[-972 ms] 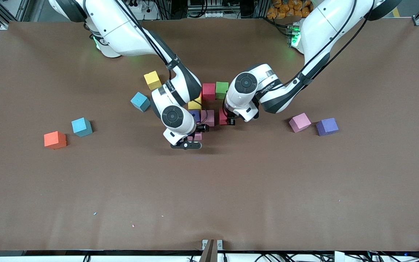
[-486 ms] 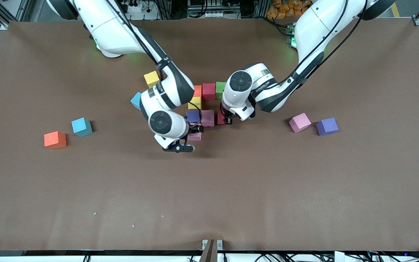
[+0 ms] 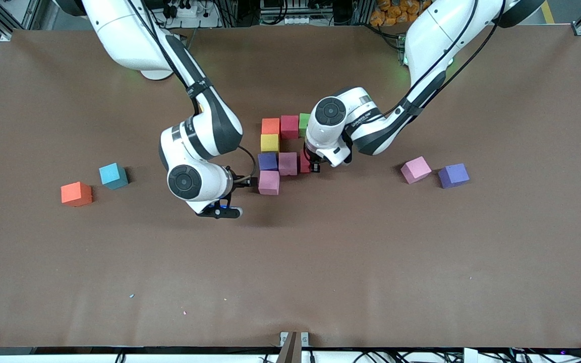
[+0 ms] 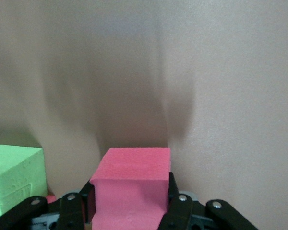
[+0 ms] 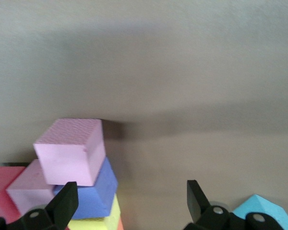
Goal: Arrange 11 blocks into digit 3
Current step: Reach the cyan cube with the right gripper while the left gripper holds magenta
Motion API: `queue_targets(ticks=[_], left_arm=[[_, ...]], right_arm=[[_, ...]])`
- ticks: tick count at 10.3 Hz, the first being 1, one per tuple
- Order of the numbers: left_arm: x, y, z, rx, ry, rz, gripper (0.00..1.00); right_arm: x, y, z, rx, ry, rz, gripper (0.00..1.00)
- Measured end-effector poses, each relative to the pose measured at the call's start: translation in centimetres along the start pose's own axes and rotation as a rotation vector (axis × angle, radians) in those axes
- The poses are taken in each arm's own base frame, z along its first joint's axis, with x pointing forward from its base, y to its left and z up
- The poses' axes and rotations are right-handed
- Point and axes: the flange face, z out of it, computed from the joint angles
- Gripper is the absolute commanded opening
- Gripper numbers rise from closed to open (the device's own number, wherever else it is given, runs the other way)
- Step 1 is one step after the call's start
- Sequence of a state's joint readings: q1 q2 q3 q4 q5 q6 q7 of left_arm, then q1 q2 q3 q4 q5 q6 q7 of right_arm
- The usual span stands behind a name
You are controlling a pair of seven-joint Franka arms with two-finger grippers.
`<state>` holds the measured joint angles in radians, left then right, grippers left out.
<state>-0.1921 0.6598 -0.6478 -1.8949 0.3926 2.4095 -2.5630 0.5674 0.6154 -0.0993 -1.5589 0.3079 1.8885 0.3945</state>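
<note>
A brown matte surface (image 3: pixel 421 262) fills the front view, with metal framing, cables and a heap of orange items along the 12 o'clock edge.

Near its middle sits the partly built figure: an orange block (image 3: pixel 270 126), a red block (image 3: pixel 289 126) and a green block (image 3: pixel 304 124) in a row, a yellow block (image 3: pixel 270 143) just nearer the camera than the orange one, then a purple block (image 3: pixel 267 161) touching a pink block (image 3: pixel 287 163), and another pink block (image 3: pixel 269 182) at 6 o'clock of the purple one.

The left hand (image 3: pixel 312 165) is closed on a second red block (image 4: pixel 129 191), pressed against the middle pink block.

The right hand (image 5: pixel 129 201) hangs with fingers spread wide and holds nothing, just beside the nearest pink block.

Toward 9 o'clock lie a blue block (image 3: pixel 113 175) and a loose orange block (image 3: pixel 76 194). Toward 3 o'clock lie a loose pink block (image 3: pixel 415 169) and a loose purple block (image 3: pixel 453 175).
</note>
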Motion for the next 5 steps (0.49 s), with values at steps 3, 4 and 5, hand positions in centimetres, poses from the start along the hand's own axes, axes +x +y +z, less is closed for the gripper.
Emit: queue_targets(ticks=[3,4,5], left_arm=[[-0.2,0.3,0.1,0.001,-0.007,-0.004,0.0],[-0.4,0.4,0.3,0.003,-0.009,-0.004,0.0],[-0.4,0.6,0.6,0.003,-0.006,-0.005,0.0]], right_arm=[[-2.7,2.5,1.0,-0.086,0.017,-0.1,1.0],[-4.0,3.8,1.7,-0.084,0.021,-0.137,1.0],[-5.5,5.3,2.6,-0.084,0.017,-0.148,1.0]])
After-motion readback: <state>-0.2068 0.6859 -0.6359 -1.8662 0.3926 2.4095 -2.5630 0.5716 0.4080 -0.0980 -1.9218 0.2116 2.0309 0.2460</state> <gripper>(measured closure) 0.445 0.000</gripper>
